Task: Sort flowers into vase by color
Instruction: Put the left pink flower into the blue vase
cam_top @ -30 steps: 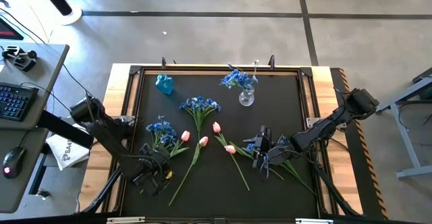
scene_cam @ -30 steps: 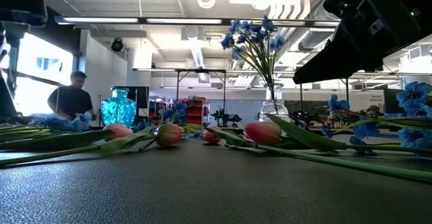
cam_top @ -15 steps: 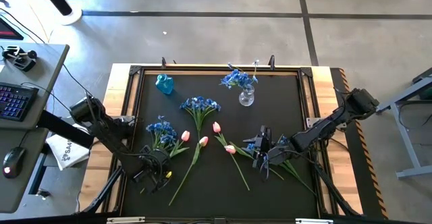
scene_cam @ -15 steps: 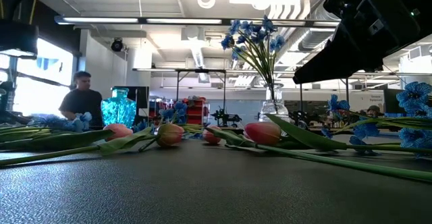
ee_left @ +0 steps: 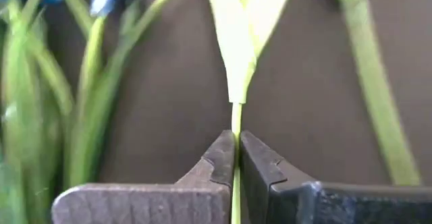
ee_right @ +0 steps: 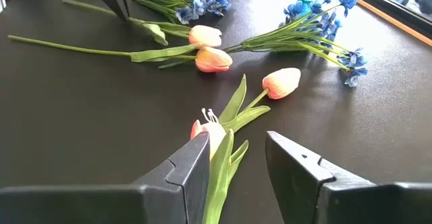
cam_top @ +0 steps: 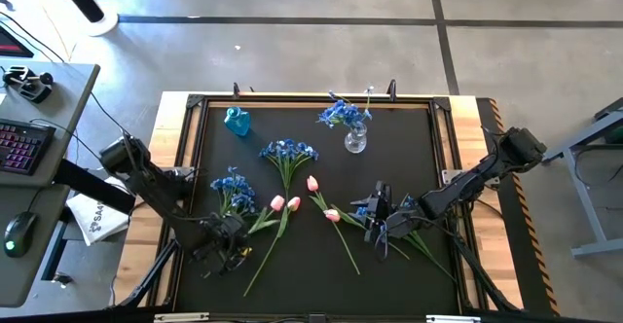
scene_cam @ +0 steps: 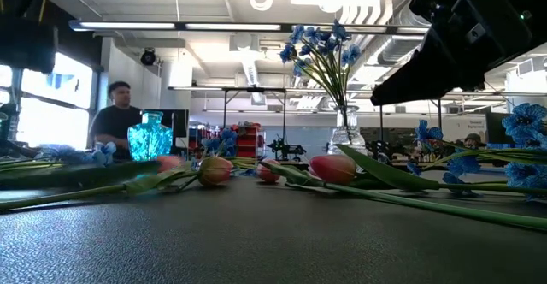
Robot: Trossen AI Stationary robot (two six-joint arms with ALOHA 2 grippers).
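A: What lies nearest the front edge of the surface [cam_top: 409,167]?

B: The left gripper [cam_top: 237,242], low at the front left. Its fingers [ee_left: 219,163] are pinched shut on the thin green stem of a pink tulip [cam_top: 277,203], as the left wrist view shows.

A: How does that tulip look?

B: A closed pink bud on a long pale green stem with a narrow leaf splitting off just beyond the fingertips. It lies flat, its head touching a second tulip [cam_top: 293,203], whose stem runs down towards the front edge.

A: And the right side?

B: The right gripper [cam_top: 378,224] hovers at front right, its fingers [ee_right: 196,166] part open above the leaves and head of a third tulip [ee_right: 210,135]. A blue bunch [cam_top: 367,209] lies just beside that gripper.

A: Further in?

B: A fourth tulip [cam_top: 312,183] lies mid-surface, pink bud pointing away from the front. Left of it is another blue bunch [cam_top: 232,188], small blue blossoms on green leafy stems, and beyond both a third blue bunch [cam_top: 288,151], fanned out flat.

A: At the back?

B: A clear glass vase [cam_top: 355,140] stands upright holding blue blossoms [cam_top: 341,113]. A small turquoise vase [cam_top: 238,121] stands at the back left, with no flowers in it.

A: Anything past the surface?

B: In the low view a person [scene_cam: 118,121] stands behind the turquoise vase.
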